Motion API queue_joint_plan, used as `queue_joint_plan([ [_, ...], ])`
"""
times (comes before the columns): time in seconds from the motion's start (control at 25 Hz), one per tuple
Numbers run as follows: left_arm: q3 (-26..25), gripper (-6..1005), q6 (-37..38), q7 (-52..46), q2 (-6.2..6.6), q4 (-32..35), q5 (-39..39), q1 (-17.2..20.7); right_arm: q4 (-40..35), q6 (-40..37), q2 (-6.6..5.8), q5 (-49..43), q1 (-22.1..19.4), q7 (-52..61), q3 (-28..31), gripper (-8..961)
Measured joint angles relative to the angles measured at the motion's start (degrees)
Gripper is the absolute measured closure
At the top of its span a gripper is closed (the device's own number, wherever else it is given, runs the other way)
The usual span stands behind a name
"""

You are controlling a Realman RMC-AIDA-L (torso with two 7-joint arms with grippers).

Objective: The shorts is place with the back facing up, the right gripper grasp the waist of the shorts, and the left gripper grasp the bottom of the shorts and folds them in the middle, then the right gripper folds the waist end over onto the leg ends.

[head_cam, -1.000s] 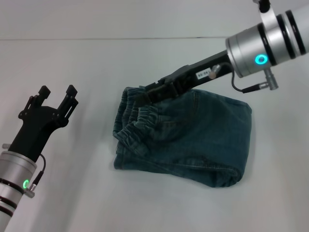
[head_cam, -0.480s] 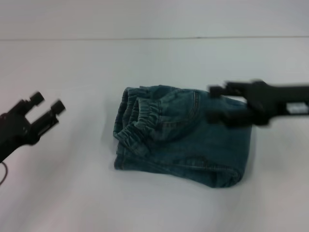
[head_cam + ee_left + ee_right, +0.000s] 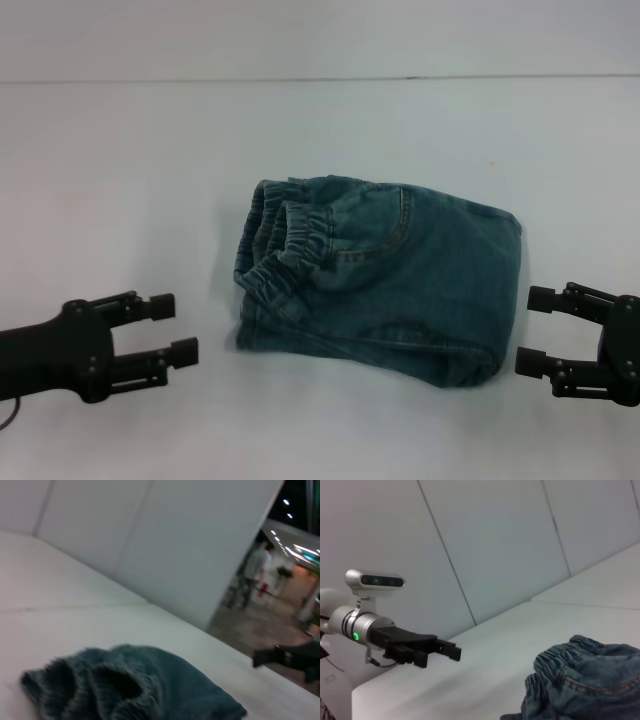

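The shorts lie folded in a compact bundle at the middle of the white table, ruffled waist band on top at the left side, over the leg ends. They also show in the left wrist view as the shorts and in the right wrist view as the shorts. My left gripper is open, low at the front left, apart from the cloth. My right gripper is open at the front right, just off the bundle's edge. Neither holds anything.
The white table spreads all around the bundle. A pale wall stands behind it. In the right wrist view the left gripper shows with its silver cuff. The left wrist view shows the right gripper far off.
The right gripper let go of the waist band and swung back to the front right. The left arm rose slightly and pulled back to the front left. The shorts stayed folded.
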Motion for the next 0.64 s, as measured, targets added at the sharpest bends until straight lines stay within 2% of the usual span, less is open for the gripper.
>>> queue_joint_plan([
  [0.24,2.7,224,0.1,-1.1,-0.09,-0.3,1.5,-1.3,1.8,1.0,0.07,-1.5,0.4,-1.1,1.8,-6],
  [0.64,3.0,224,1.0,-2.4,-0.32,-0.4,1.4,-1.5,2.1,2.6,0.42,-1.7,1.2,-1.2,1.5,-6],
])
